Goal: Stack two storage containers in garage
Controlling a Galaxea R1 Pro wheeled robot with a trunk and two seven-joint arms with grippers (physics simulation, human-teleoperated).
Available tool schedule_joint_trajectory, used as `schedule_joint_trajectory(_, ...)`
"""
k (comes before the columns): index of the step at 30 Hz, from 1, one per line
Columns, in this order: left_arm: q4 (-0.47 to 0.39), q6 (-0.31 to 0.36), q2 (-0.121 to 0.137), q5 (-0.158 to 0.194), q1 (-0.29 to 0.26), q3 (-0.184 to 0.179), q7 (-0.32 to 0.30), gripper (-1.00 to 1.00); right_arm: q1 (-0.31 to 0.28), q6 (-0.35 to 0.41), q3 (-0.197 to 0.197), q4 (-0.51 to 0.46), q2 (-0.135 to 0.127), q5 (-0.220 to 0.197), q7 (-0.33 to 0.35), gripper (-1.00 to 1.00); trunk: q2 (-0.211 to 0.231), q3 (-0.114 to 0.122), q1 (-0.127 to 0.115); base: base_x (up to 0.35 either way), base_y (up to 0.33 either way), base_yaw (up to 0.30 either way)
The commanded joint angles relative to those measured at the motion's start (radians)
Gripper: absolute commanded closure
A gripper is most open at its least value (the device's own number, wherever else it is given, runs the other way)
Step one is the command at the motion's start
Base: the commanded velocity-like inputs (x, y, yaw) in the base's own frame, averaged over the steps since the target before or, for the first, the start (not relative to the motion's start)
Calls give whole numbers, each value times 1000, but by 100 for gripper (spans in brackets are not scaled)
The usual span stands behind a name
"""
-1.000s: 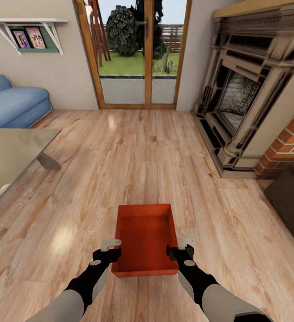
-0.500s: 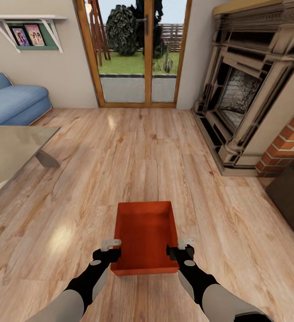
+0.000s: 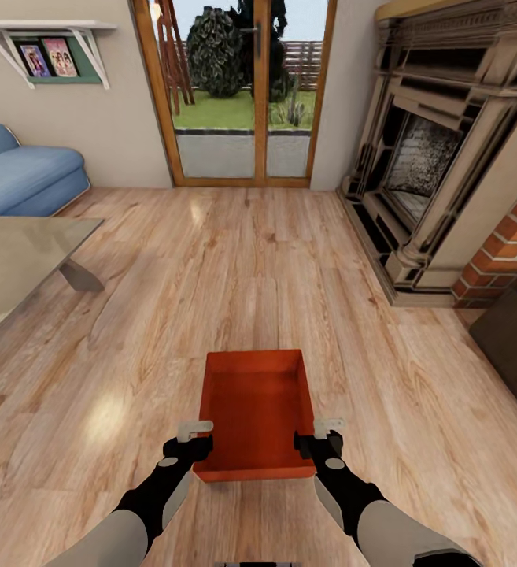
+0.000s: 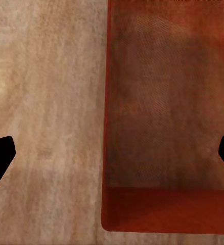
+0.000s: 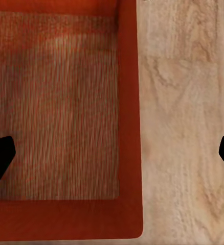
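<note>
Since the earlier frames the whole head view has slid: the glass table and blue sofa sit further out toward the left edge and the container reaches further up the picture, so my base and camera have moved, not the furniture.

The storage container (image 3: 256, 415) lies on the floor between my two grippers, its long side walls running along my fingers. My left gripper (image 3: 194, 438) straddles the left wall near the closest corner: its fingers are spread wide, one tip outside over the planks, one over the bin's interior. My right gripper (image 3: 322, 434) mirrors this on the right wall, also spread and gripping nothing. I judge this placement prepares a two-sided clamp on the thin walls.

The surface is light wood-plank floor (image 3: 132, 370), glossy. Beyond my fingertips stand wood-framed glass doors (image 3: 242, 94); the fireplace (image 3: 447, 157) is off my right fingers, the glass table (image 3: 14, 260) and blue sofa (image 3: 22, 177) off my left.
</note>
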Motion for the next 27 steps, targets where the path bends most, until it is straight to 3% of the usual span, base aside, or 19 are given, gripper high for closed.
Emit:
schedule_joint_trajectory(1, -1, 0, -1, -1, 0, 2, 2, -100, -1, 0, 7, 1, -1, 8, -9, -100, 0, -1, 0, 0, 0, 0)
schedule_joint_trajectory(10, -3, 0, -1, -1, 0, 2, 2, -100, -1, 0, 9, 1, -18, 10, -9, -100, 0, -1, 0, 0, 0, 0)
schedule_joint_trajectory(27, -8, 0, -1, -2, 0, 2, 3, -100, -1, 0, 8, 1, -16, 11, -9, -100, 0, -1, 0, 0, 0, 0)
